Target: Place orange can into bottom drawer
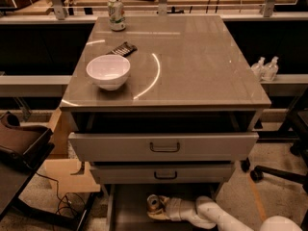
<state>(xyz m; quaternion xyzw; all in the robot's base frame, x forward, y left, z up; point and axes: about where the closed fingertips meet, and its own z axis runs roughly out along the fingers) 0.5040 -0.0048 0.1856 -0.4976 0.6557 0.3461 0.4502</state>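
The orange can [154, 201] shows its silver top and copper side low in the open bottom drawer [126, 210], the lowest of three grey drawers, near its middle. My gripper [157, 211] reaches in from the lower right on a pale arm and is shut on the orange can, holding it upright just over the drawer's grey floor. I cannot tell whether the can's base touches the floor.
The two upper drawers [164, 147] stick out above the bottom one, the top one further. On the cabinet top stand a white bowl [108, 71], a dark flat packet [121, 48] and a green-and-white can [116, 13]. A brown chair [19, 143] is left, a chair base [274, 173] right.
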